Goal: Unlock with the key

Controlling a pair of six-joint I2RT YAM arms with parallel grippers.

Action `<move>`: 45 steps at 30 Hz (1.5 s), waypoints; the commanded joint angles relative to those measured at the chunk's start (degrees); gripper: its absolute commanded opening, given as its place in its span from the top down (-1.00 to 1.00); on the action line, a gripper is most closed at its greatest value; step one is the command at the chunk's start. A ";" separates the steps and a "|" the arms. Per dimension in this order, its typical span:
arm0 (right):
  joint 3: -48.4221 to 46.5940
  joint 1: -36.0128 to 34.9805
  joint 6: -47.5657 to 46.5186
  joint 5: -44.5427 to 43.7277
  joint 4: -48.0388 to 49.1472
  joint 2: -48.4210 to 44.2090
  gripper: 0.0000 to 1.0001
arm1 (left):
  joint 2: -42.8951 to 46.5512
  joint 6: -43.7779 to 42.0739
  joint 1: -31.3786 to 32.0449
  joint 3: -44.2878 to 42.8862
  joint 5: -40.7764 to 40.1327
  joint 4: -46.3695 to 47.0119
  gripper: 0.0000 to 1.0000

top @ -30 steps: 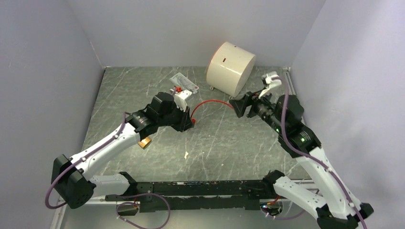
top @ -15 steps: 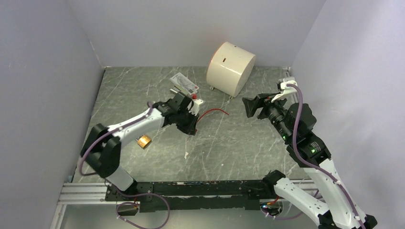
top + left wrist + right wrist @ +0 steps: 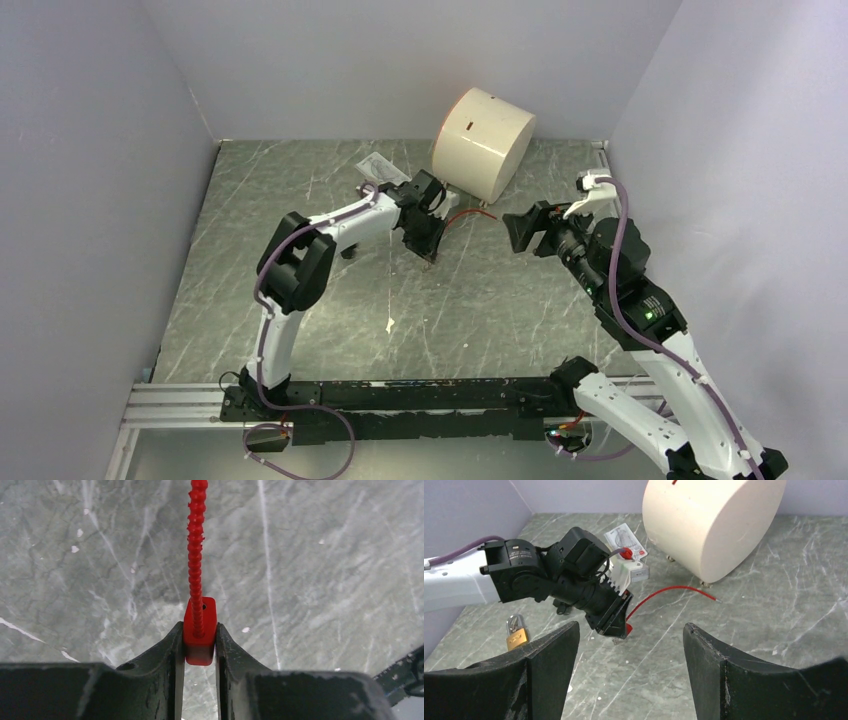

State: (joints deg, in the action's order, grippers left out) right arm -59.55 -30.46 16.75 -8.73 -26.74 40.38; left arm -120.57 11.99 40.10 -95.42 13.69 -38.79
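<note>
Our left gripper (image 3: 428, 250) reaches far out over the grey marble table (image 3: 300, 180) and points down near its middle. In the left wrist view, its fingers (image 3: 167, 650) are clamped on the square head of a red cable tie (image 3: 200, 630). The ribbed strand runs straight away from the head, above the table. From above, the strand arcs up and to the right, and its free end lies on the table close to the small feet of a cream drum (image 3: 483, 140). The drum lies on its side at the back, just right of centre.

Our right gripper (image 3: 525, 228) hangs to the right of the left one, well apart from it and turned toward it. Its jaws are spread wide and hold nothing.

The right wrist view shows the brass padlock (image 3: 516, 635) with its silver shackle lying on the table to the near left of the left gripper, beside that arm. Just beyond the left wrist lies a flat printed packet (image 3: 380, 170). We cannot tell whether it holds the key. A small pale scrap (image 3: 389, 323) lies on the table nearer to us.
</note>
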 commanded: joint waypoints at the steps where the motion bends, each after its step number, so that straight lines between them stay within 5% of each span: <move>1: 0.81 0.05 2.20 0.10 -0.05 -0.75 -0.55 | -1.60 2.00 -0.53 -4.38 -5.29 -1.93 0.37; 7: 0.95 0.05 2.51 0.71 -0.38 -0.63 -0.55 | -2.71 1.83 -3.09 -5.60 -4.08 0.74 -0.08; 14: 0.22 0.00 2.51 1.10 -0.98 0.11 -0.56 | 2.60 2.11 -5.16 -5.13 -8.85 -1.97 -0.21; 21: 1.93 0.05 4.77 1.05 -0.84 1.83 -0.56 | 21.29 16.15 -6.91 12.43 -25.20 -0.94 -0.20; 29: 2.96 0.09 5.58 5.86 0.27 7.24 -0.55 | 38.55 34.59 -9.97 30.71 -41.43 -12.67 -0.36; 37: 3.96 0.06 7.16 12.89 2.77 11.87 -0.47 | 47.46 40.13 -20.30 45.64 -32.15 -9.95 -0.38; 42: 4.80 0.03 8.88 14.88 3.73 12.94 -0.45 | 48.84 38.26 -27.78 51.02 -26.73 -5.89 -0.14; 45: 5.06 0.10 8.80 16.83 4.14 13.05 -0.45 | 49.06 36.82 -30.84 52.38 -24.45 -3.84 -0.16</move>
State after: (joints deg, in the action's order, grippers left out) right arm -54.59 -30.46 24.34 4.62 -26.06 53.56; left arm -72.93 49.23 12.53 -44.21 -15.46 -47.09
